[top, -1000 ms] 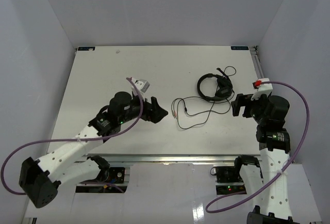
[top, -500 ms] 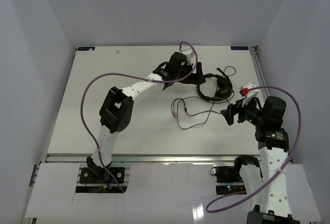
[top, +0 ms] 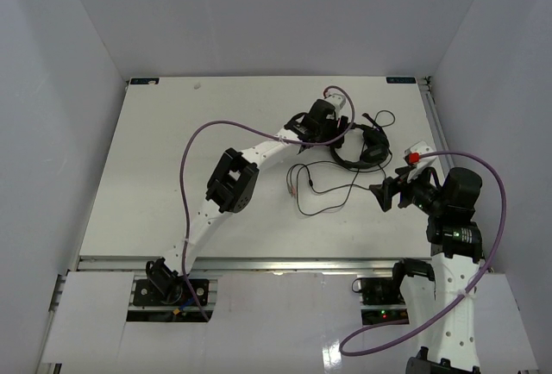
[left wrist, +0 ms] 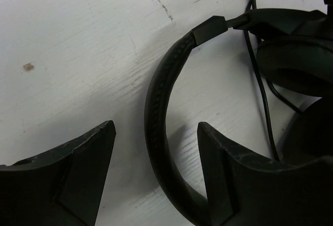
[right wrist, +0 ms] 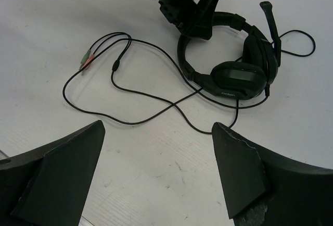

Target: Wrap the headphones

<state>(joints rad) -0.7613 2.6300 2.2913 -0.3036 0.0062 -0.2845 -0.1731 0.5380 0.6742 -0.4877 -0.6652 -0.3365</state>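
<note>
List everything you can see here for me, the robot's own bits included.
table: one, white, under everything.
headphones: one pair, black, lying flat at the table's far right.
cable: one, thin black, looped loosely on the table beside the headphones.
plugs: two, reddish and greenish, at the cable's free end.
purple robot cables: two, one per arm.
arms: two, white and black.
left gripper: one, black, open astride the headband.
right gripper: one, black, open, above the cable.
</note>
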